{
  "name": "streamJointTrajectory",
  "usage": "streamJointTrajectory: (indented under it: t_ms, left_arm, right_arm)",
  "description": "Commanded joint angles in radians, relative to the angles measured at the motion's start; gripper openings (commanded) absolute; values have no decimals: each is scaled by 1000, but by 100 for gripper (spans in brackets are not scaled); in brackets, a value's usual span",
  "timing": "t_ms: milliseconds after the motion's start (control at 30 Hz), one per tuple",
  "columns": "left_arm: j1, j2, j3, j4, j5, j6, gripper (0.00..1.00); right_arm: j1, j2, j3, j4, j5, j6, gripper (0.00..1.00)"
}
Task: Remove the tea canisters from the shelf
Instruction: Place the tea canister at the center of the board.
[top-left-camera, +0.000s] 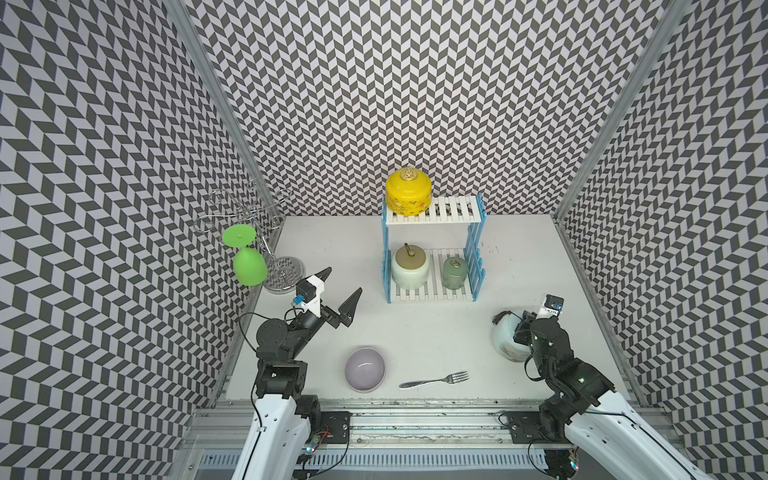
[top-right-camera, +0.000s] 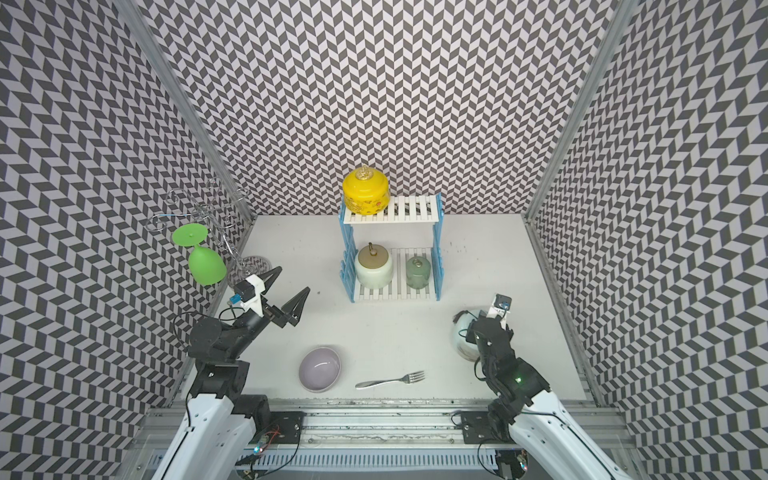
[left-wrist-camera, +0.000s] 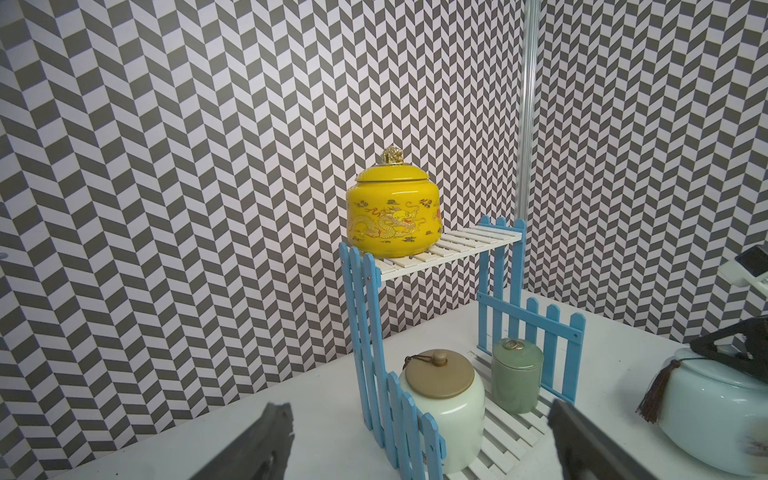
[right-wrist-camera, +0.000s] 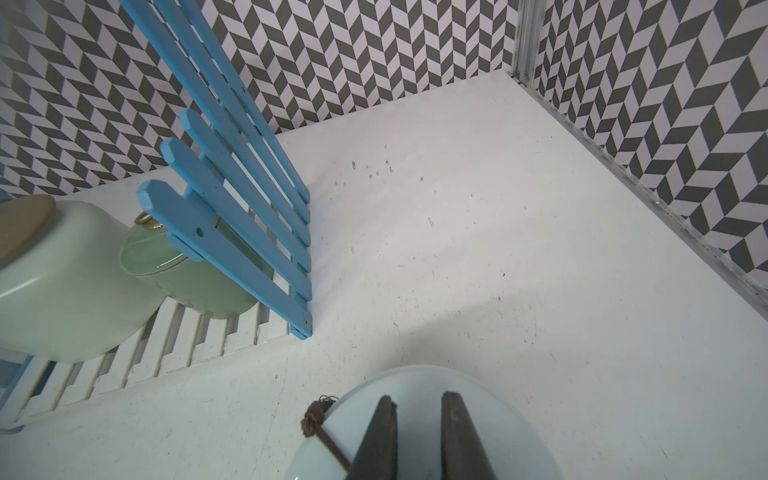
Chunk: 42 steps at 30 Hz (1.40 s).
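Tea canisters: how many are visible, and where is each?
4. Yellow on the shelf's top tier; cream and grey-green on its bottom tier; pale blue off it, under the right hand. None seems hidden.

Four tea canisters (one yellow (top-left-camera: 409, 195), one cream (top-left-camera: 410, 272), one grey-green (top-left-camera: 455, 275), one pale blue (top-left-camera: 503, 343)), one two-tier shelf (top-left-camera: 454, 210), one lilac bowl (top-left-camera: 365, 370), one fork (top-left-camera: 434, 380), one green goblet (top-left-camera: 248, 266), one chrome wire stand (top-left-camera: 286, 277).

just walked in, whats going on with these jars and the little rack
A two-armed robot is clearing jars off the blue and white rack. The right claw is shut on the lid of the pale blue jar, which is already off the rack. The left claw is open and empty. The yellow jar sits on the top tier, the cream jar and small green jar on the bottom one.
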Motion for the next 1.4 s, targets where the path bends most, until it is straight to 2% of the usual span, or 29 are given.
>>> streamJointTrajectory:
  t_ms: [0, 67, 233, 433, 567, 867, 900, 933, 1167, 1367]
  left_arm:
    - [4, 0, -6, 15, 0, -1, 100]
    - [2, -2, -4, 5, -3, 8, 100]
    - [2, -2, -5, 12, -3, 1, 100]
    - [0, -8, -4, 11, -4, 5, 100]
    - [-2, -13, -2, 4, -8, 10, 100]
    - [6, -14, -4, 11, 0, 2, 100]
    - [10, -14, -3, 8, 0, 0, 100]
    - [11, -13, -2, 1, -2, 5, 100]
    - [10, -19, 4, -11, -2, 12, 100]
    - [-3, -7, 19, -29, -1, 5, 100]
  right_arm:
    - [7, -6, 33, 194, 39, 9, 0]
    - [7, -2, 40, 171, 39, 29, 2]
    - [7, 6, 32, 205, 26, 15, 21]
    - [8, 10, 35, 200, 28, 19, 35]
    - [7, -6, 35, 176, 38, 41, 41]
    - [6, -39, 83, 244, 47, -19, 58]
    - [6, -41, 96, 252, 44, -52, 60]
    - [7, -40, 113, 250, 34, -89, 71]
    - [8, -21, 207, 271, 32, -270, 100]
    - [5, -6, 229, 269, 7, -387, 100]
